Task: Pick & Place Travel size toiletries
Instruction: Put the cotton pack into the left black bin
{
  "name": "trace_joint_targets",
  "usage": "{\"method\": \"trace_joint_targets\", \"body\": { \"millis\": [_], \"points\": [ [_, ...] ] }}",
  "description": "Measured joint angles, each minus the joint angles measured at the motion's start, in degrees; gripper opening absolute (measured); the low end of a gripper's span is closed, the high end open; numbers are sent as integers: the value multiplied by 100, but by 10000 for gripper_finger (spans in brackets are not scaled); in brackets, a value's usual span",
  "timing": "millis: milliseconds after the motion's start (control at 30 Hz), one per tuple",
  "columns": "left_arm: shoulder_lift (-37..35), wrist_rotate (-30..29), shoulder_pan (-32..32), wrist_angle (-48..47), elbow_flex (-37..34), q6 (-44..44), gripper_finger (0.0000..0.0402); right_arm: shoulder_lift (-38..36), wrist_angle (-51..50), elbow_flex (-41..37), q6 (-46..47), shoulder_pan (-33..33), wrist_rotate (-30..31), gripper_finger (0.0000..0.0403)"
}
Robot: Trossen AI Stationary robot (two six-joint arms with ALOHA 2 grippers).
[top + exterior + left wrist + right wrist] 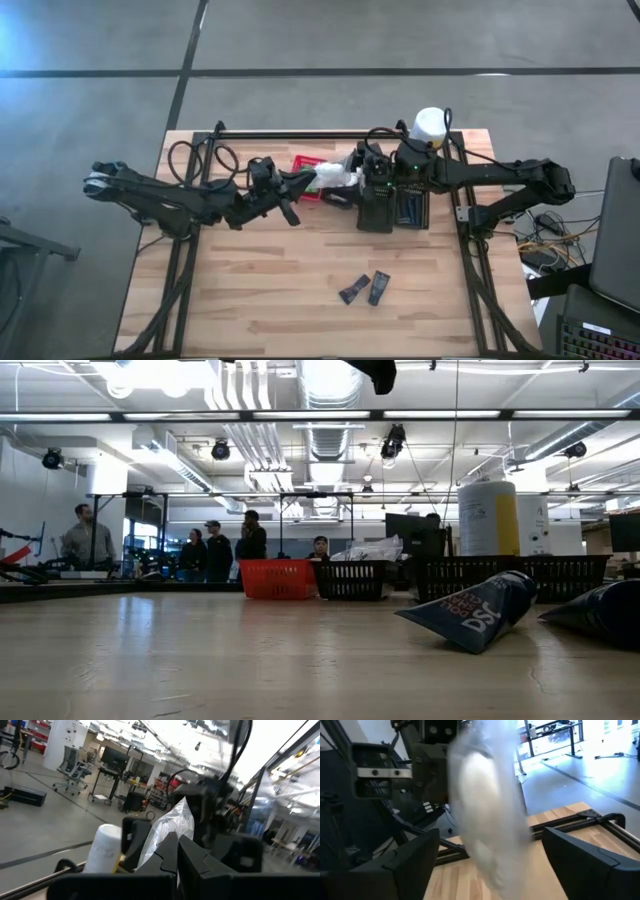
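High view: both arms meet at the back of the worktop [260, 290] over the baskets, with a white crinkly pouch [336, 177] between them. My left gripper [310, 182] pinches one end of it; in left wrist view the pouch [172, 827] rises from closed jaws. My right gripper [485, 855] has its jaws spread wide with the pouch [487, 805] hanging between them, not touching that I can see. Looks like a handover or a drop over the black basket [395, 208]. Red basket [305, 165] just beside. Two dark packets [365, 289] lie close together, near the front. Pouch likely light, soft, slippery film that crumples; grip a sealed edge, not the puffy middle
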Motion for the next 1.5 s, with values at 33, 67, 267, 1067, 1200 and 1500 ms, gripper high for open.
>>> {"method": "trace_joint_targets", "body": {
  "millis": [33, 67, 267, 1067, 1200, 1500],
  "points": [
    [0, -31, 3, -82, 0, -18, 2, 0, -4, 0, 0, 0, -6, 337],
    [0, -57, 5, -153, 0, -42, 2, 0, -26, 0, 0, 2, -18, 328],
    [-2, -147, 38, -311, 0, -105, 2, 0, -376, 0, -21, -9, -19, 247],
    [-7, -664, 106, -3694, 0, -2330, 101, -2, -2083, 24, 284, -464, 312, 24],
    [-7, -660, 104, -4786, 0, -3304, 167, 7, -2640, 25, 302, -766, 313, 24],
    [6, 62, 99, -5591, 0, -4107, 248, 749, -3756, 79, 113, -1812, -409, 24]
  ]
}}
